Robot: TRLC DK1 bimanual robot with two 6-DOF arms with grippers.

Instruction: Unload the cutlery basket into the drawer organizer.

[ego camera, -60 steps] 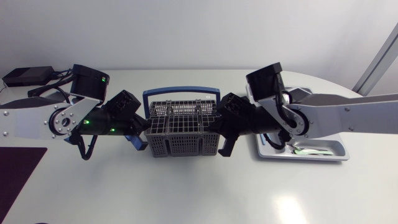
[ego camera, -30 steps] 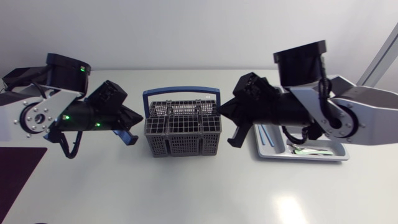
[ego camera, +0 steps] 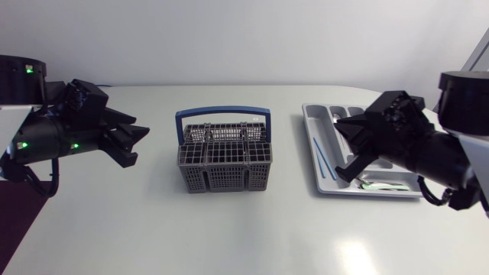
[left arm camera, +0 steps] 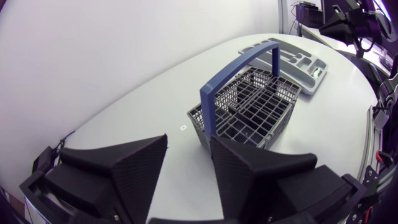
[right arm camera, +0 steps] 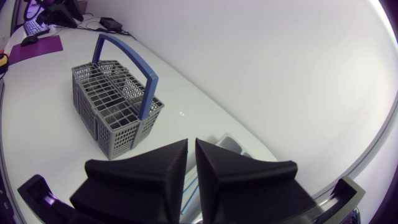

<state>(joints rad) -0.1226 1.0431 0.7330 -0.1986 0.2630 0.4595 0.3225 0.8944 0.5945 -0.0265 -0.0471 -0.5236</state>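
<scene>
The grey wire cutlery basket (ego camera: 225,164) with a blue handle stands mid-table, and no cutlery shows in it (left arm camera: 249,112) (right arm camera: 115,109). To its right lies the grey drawer organizer (ego camera: 367,192), holding a thin blue utensil (ego camera: 321,156) and a green-white piece (ego camera: 382,184). My left gripper (ego camera: 139,145) hovers left of the basket, well apart from it. Its fingers are spread with nothing between them (left arm camera: 188,142). My right gripper (ego camera: 340,149) hangs over the organizer's near end (right arm camera: 227,142). Only a narrow slit parts its fingers, and it is empty (right arm camera: 191,143).
A dark purple mat (ego camera: 15,206) lies at the table's left front corner. Black devices with cables (right arm camera: 112,23) sit at the far left, beyond the basket. The organizer (left arm camera: 297,59) lies close to the table's right edge.
Both grippers have drawn back from the basket's two ends, the left one leftward and the right one rightward over the organizer. The left fingers have spread wide. The basket stays put.
</scene>
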